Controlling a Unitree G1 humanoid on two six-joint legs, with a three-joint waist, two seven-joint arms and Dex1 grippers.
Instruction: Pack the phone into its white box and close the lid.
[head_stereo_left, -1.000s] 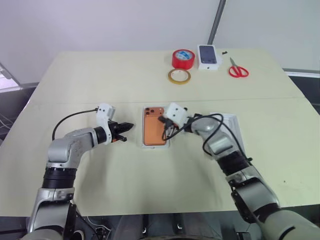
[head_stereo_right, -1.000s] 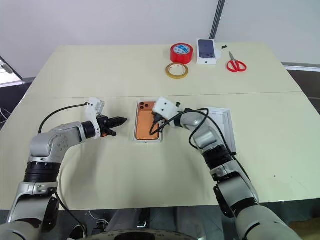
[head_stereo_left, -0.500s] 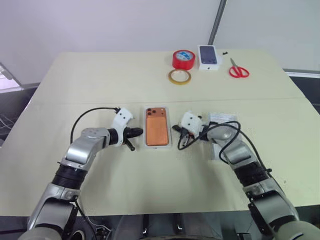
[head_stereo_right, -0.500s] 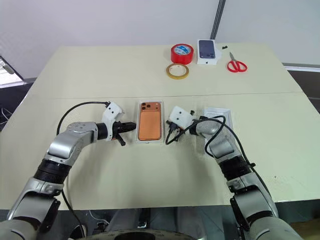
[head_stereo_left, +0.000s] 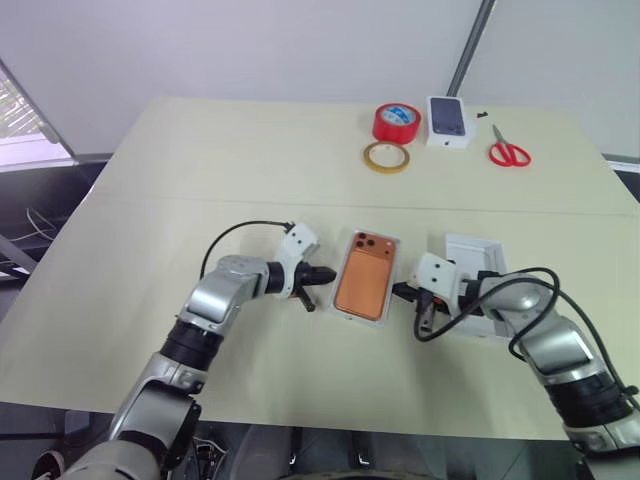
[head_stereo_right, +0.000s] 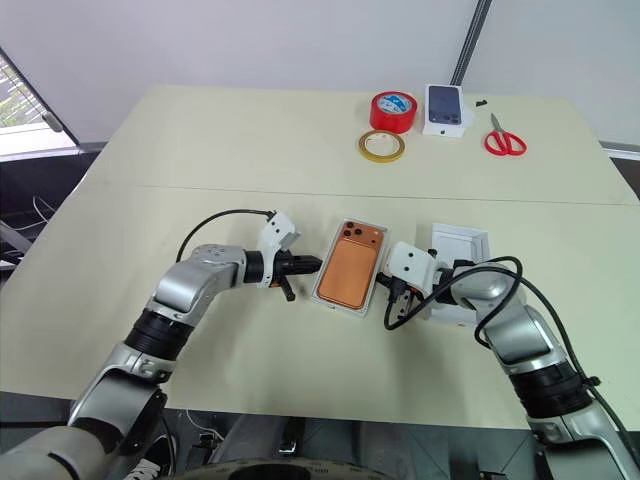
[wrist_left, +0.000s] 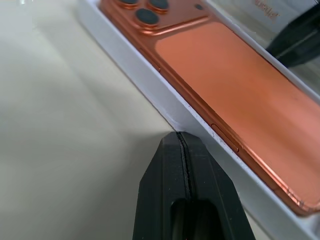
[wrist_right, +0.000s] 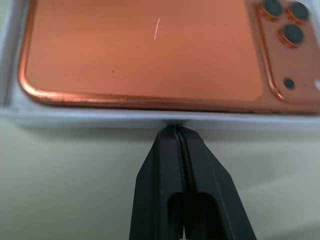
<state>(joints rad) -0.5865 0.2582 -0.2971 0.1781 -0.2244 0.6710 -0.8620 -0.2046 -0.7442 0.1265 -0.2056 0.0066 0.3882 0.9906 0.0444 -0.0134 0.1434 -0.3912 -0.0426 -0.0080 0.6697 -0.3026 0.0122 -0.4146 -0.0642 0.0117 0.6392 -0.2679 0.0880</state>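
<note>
The orange phone (head_stereo_right: 350, 272) lies camera side up inside the shallow white box (wrist_left: 165, 100) near the table's middle. My left gripper (head_stereo_right: 315, 264) is shut, and its tip is at the box's left long wall. From the other side, my right gripper (head_stereo_right: 385, 290) is shut with its tip against the right long wall (wrist_right: 100, 117). Neither holds anything. Just right of the box, a shallow white rectangular piece (head_stereo_right: 462, 245) that looks like the lid lies hollow side up, partly hidden by my right arm.
At the table's far side are a red tape roll (head_stereo_left: 397, 122), a yellowish tape ring (head_stereo_left: 385, 156), a small white box with a dark phone picture (head_stereo_left: 449, 121) and red scissors (head_stereo_left: 509, 150). Black cables loop from both wrists.
The camera has shifted. My left gripper has swung right up to the box's left wall. My right gripper has drawn back off the phone to the box's right wall.
</note>
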